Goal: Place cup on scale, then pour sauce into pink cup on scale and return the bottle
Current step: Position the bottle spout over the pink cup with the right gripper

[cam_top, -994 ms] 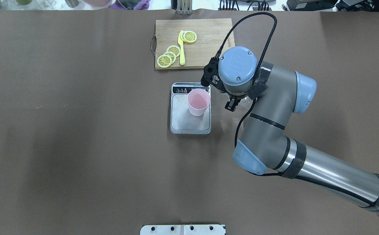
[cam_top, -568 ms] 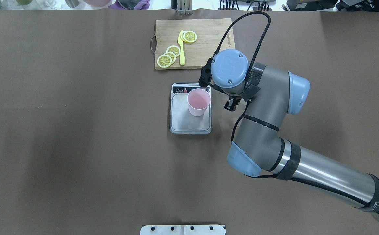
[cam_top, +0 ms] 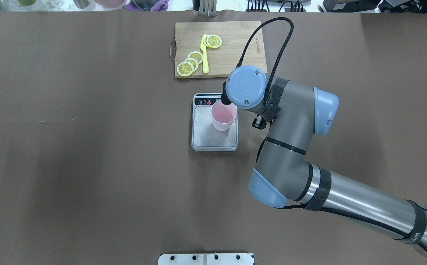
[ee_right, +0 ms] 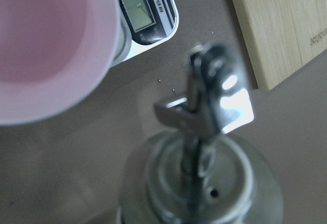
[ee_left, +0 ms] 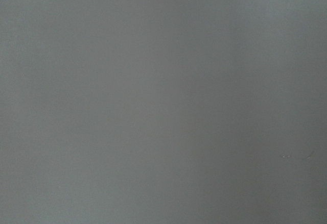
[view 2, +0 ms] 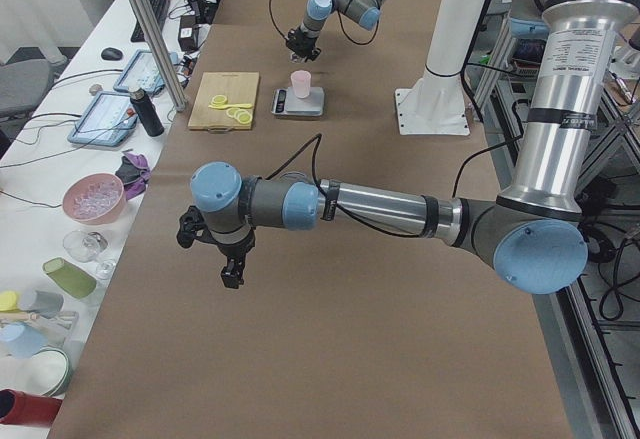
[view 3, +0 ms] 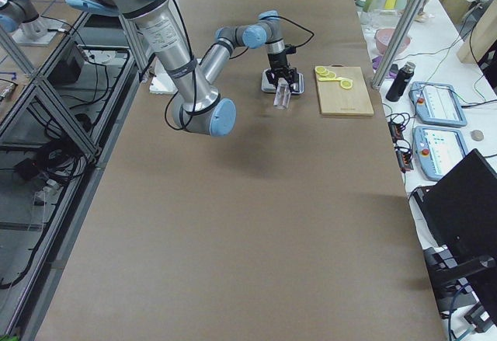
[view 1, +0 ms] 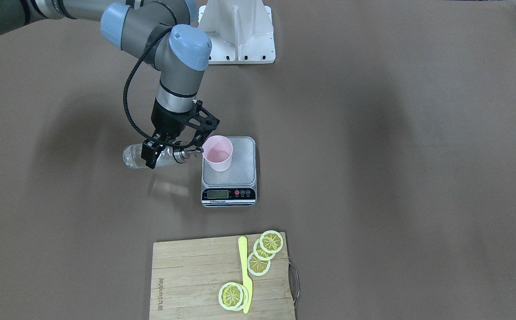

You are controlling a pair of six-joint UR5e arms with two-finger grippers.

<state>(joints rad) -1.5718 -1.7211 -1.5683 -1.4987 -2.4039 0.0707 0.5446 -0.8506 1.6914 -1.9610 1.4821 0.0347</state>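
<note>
Your right gripper (view 1: 160,151) clamped bottle (view 1: 134,158), tipped sideways so spout reached pink cup (view 1: 218,153) rim. Cup sat on scale (view 1: 240,178), ready for pour. Meanwhile your left gripper (view 2: 212,254) hung well clear and empty, open or closed couldn't tell.

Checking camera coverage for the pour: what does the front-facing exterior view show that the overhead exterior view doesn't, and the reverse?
Only front-facing: the right gripper clamped on the bottle, which is tipped nearly level with its spout at the cup's rim.
Only overhead: a purple cloth past the table's far edge; there the wrist hides the bottle.
Both: the cup standing on the scale, and the cutting board with lemon slices and a yellow knife.
</note>
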